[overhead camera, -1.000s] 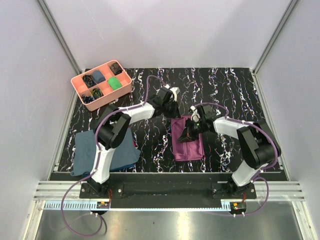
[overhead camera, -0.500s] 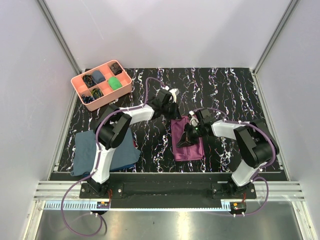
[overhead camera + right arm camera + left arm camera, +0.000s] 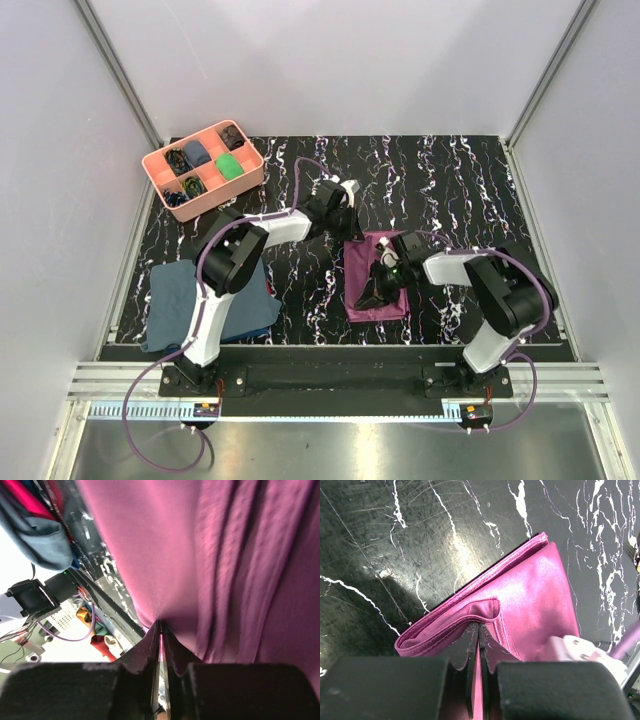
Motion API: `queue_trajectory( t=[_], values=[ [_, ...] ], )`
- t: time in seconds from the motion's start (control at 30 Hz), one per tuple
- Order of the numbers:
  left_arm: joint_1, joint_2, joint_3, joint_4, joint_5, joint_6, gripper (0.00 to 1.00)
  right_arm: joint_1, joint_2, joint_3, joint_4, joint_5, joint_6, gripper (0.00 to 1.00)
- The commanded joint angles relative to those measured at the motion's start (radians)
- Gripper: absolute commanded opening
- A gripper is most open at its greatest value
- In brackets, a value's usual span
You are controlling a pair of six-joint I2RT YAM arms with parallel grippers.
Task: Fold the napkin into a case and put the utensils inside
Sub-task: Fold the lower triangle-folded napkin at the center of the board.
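Your left gripper (image 3: 479, 631) is clenched on a raised flap at the far end of the napkin (image 3: 362, 258), and your right gripper (image 3: 160, 629) is pinched tight on a thin layer further along it. Beneath everything lies the black, white-veined marble-look table (image 3: 450, 180). On its near left you have a rumpled slate-blue cloth (image 3: 190, 300). The napkin sits just right of centre, between the two arms, folded into a plum-purple oblong whose long axis runs from your side toward the back wall. At the far left corner stands a pink plastic compartment tray (image 3: 250, 180). Only the left wrist view shows you the napkin's stacked layered edges and satiny sheen. Only the right wrist view shows soft lengthwise ridges, which the arm hides from overhead.
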Motion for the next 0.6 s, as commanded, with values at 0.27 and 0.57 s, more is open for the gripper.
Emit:
queue_trajectory(
  t=[0.27, 0.57],
  values=[
    [0.003, -0.001, 0.047, -0.041, -0.025, 0.035, 0.06, 0.069, -0.088, -0.035, 0.030, 0.015, 0.046, 0.14],
    [0.003, -0.075, 0.070, -0.101, -0.031, 0.075, 0.32, 0.040, -0.188, -0.024, -0.017, 0.092, 0.041, 0.29]
  ],
)
